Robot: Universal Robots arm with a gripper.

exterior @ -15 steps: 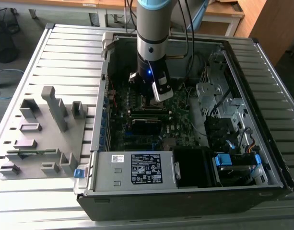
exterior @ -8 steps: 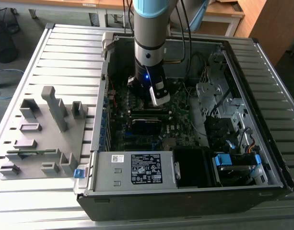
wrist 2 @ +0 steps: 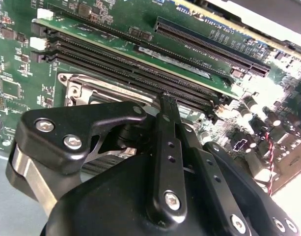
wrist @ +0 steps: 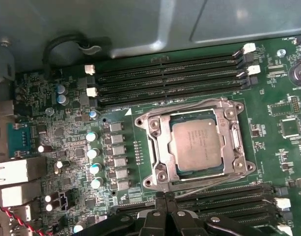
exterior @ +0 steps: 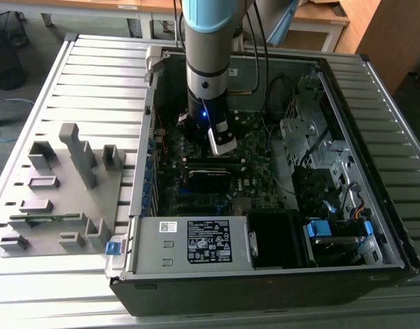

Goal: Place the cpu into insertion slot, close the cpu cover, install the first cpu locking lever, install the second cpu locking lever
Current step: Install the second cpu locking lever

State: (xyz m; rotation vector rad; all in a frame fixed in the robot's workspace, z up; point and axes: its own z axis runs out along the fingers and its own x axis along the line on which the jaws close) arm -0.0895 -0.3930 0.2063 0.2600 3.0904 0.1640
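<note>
The cpu (wrist: 196, 146) sits in its socket with the cover (wrist: 162, 147) closed around it. The gripper (wrist: 162, 198) is just beside the socket, closed fingertips on the end of a locking lever.

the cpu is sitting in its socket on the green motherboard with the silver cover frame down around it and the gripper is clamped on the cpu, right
Not quite. In the first wrist view the cpu sits in its socket with the cpu cover down around it, but the gripper is off the chip, beside the socket's edge, its fingertips on the end of a locking lever.
</note>
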